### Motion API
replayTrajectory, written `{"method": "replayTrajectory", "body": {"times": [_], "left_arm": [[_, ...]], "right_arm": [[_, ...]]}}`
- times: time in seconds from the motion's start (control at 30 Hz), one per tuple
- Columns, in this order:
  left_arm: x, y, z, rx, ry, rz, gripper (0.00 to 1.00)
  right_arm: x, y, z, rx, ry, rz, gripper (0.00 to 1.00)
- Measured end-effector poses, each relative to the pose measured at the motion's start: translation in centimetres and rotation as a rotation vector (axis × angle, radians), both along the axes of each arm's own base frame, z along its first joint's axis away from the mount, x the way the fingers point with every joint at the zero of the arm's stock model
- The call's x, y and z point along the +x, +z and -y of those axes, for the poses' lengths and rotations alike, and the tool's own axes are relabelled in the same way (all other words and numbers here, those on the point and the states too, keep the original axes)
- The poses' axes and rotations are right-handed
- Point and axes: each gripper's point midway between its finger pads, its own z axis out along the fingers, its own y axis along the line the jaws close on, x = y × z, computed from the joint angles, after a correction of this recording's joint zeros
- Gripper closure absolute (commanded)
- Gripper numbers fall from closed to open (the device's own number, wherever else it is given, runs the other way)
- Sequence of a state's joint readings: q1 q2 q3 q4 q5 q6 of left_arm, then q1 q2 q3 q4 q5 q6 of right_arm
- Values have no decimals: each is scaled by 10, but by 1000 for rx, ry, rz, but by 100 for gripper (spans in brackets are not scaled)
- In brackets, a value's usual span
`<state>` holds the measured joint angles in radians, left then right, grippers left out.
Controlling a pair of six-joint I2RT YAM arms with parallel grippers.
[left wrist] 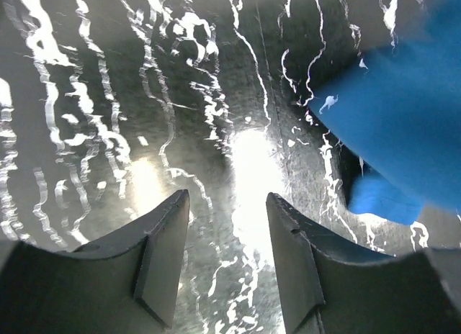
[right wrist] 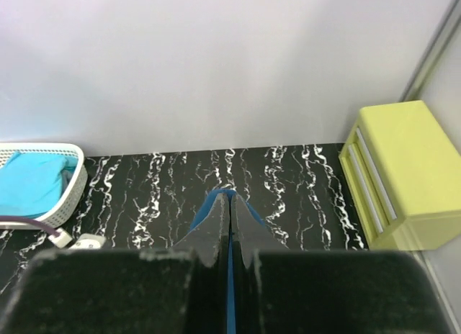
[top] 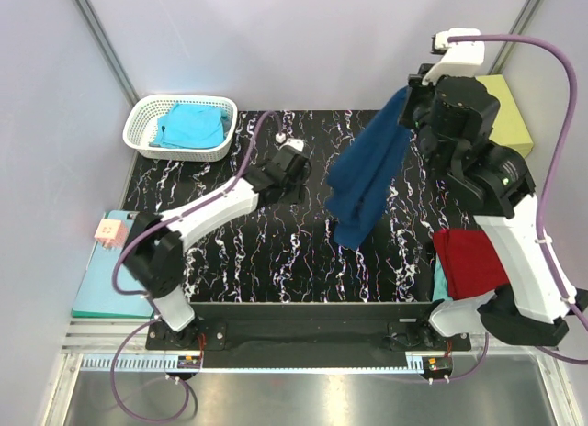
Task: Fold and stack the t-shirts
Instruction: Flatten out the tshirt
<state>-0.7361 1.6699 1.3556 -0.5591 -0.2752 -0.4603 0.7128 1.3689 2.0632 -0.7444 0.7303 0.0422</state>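
- Blue tee (top: 367, 183): off the table (top: 276, 261), hanging in a long, bunched drape well to the right of the basket (top: 136, 125) and a little nearer the arm bases. Its lower end looks close to the table, but contact can't be judged. No fold is made in it yet.
- Right arm (top: 501, 183): raised high, far right of the basket. The right jaws are pressed together, pinching the tee's top edge, and a thin blue strip shows between them in the wrist view.
- Left arm (top: 216, 210): reaches out to a spot right of the basket, just short of the hanging tee. The left jaws are spread with nothing between them, only bare table beneath. The tee's lower part lies off to one side in the wrist view, not touched.
- Turquoise tee (top: 191, 125): in the basket, loosely heaped. It looks unfolded and waiting its turn.
- Red tee (top: 467, 259): on the table at the corner diagonally opposite the basket, beside the right arm's base. It is a compact shape with a turquoise edge (top: 440, 284) showing beneath. Possibly a stack begun, but the arm hides too much to say how neatly it is folded.
- Judgement: part-way at best. One or two pieces may be put down. The blue tee has yet to be spread, folded and stacked, and the basket tee is untouched after that.
- Likely step in hand: the left jaws taking a second hold on the hanging tee so it can be laid flat.
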Motion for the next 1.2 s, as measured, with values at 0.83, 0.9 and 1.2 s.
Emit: {"method": "replayTrajectory", "body": {"times": [0.83,0.9,1.2], "left_arm": [[-31,-15,108,-379,-225,-33,47],[-45,-15,106,-411,-256,-19,47],[-40,12,97,-539,-260,132,47]], "right_arm": [[-3,-37,3,-110,-6,-71,100],[-2,-39,2,-111,-4,-72,100],[-2,-40,1,-111,1,-74,100]]}}
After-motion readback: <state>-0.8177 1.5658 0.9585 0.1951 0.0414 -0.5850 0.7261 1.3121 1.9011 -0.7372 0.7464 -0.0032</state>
